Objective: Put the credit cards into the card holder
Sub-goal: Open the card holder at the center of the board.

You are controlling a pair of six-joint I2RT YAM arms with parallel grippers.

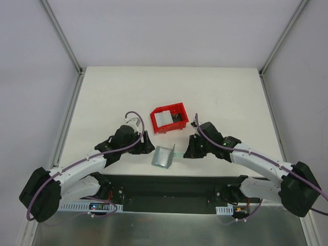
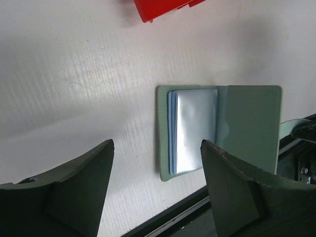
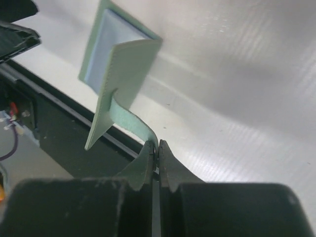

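Fingers (image 3: pixel 144 165) of the right gripper (image 3: pixel 158 147) clamp the strap (image 3: pixel 132 117), holding the card holder (image 1: pixel 164 157) open; the left gripper (image 2: pixel 157 144) gapes empty, likely due to fetch credit cards (image 1: pixel 163 119).

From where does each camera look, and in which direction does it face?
Top external: above and behind the arm bases, facing down over the table; both arms show, left gripper and right gripper.
Left wrist: on the left arm, facing down at the open card holder; its two spread fingers show.
Right wrist: on the right arm, facing along its shut fingers, which pinch the card holder's strap.
Shared: all three views show the card holder.
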